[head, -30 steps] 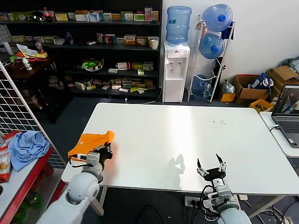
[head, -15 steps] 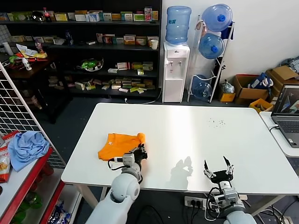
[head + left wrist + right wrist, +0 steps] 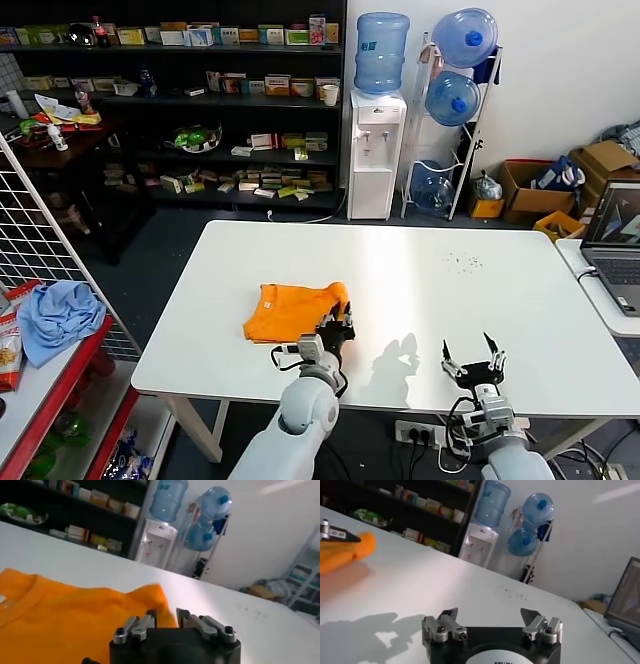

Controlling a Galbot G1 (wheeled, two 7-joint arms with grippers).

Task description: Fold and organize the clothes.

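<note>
The orange T-shirt [image 3: 290,312] lies folded on the white table [image 3: 430,270], left of its middle near the front edge. My left gripper [image 3: 337,325] sits at the shirt's right end; in the left wrist view its fingers [image 3: 148,617] stand a little apart at the shirt's [image 3: 65,615] corner, not pinching the cloth. My right gripper [image 3: 475,360] hovers over the front edge to the right, wide open with nothing in it [image 3: 490,614]. The right wrist view shows the shirt [image 3: 340,555] far off.
A red cart with a light blue cloth [image 3: 55,315] and a wire grid stand left of the table. A laptop [image 3: 615,245] sits on a side table at the right. Shelves and a water dispenser [image 3: 378,150] stand behind.
My left gripper dragged the shirt from the table's left edge rightward toward the middle, and its jaws have parted. The right gripper drifted slightly right.
</note>
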